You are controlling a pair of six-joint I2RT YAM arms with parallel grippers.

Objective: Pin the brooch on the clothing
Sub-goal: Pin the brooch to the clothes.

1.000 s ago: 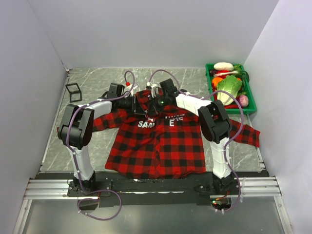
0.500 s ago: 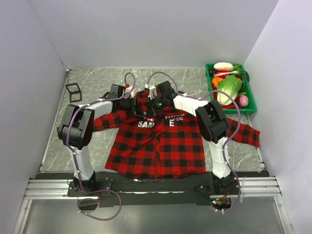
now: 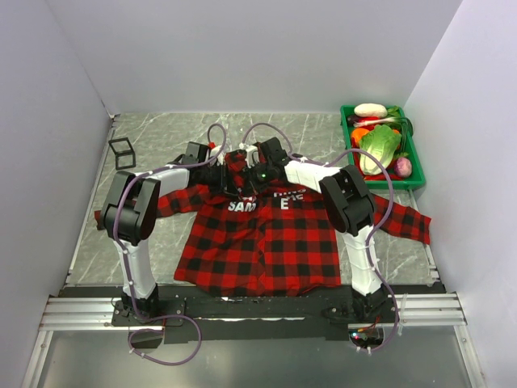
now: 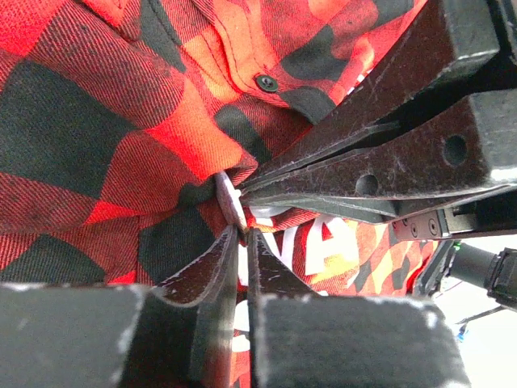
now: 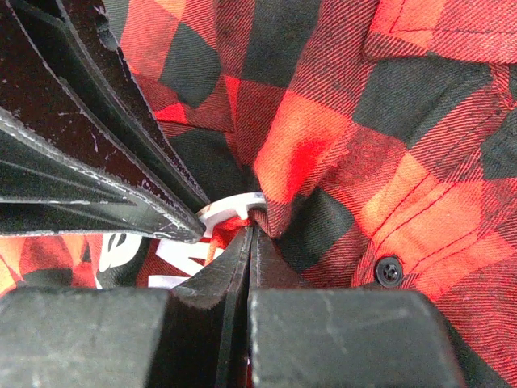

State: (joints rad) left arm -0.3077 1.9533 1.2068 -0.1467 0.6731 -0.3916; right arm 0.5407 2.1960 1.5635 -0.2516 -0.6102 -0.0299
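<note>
The clothing (image 3: 266,234), a red-and-black plaid shirt with white letters, lies flat on the table. Both grippers meet on its chest just below the collar. The brooch (image 4: 229,198) is a small pale disc seen edge-on against a bunched fold of cloth (image 4: 186,153). My left gripper (image 4: 240,233) has its jaws a narrow slit apart, with the disc's lower edge right at the tips. My right gripper (image 5: 252,229) is shut, pinching a fold of the shirt (image 5: 339,137) beside the brooch (image 5: 230,212). In the top view the left gripper (image 3: 234,175) and right gripper (image 3: 250,173) hide the brooch.
A green crate (image 3: 346,133) of toy vegetables stands at the back right. A small black wire-frame cube (image 3: 122,151) sits at the back left. White walls close in the table on three sides. A dark shirt button (image 4: 266,82) lies close to the pinch.
My left jaws have parted slightly. The right arm has come down a little. The shirt has stayed where it was.
</note>
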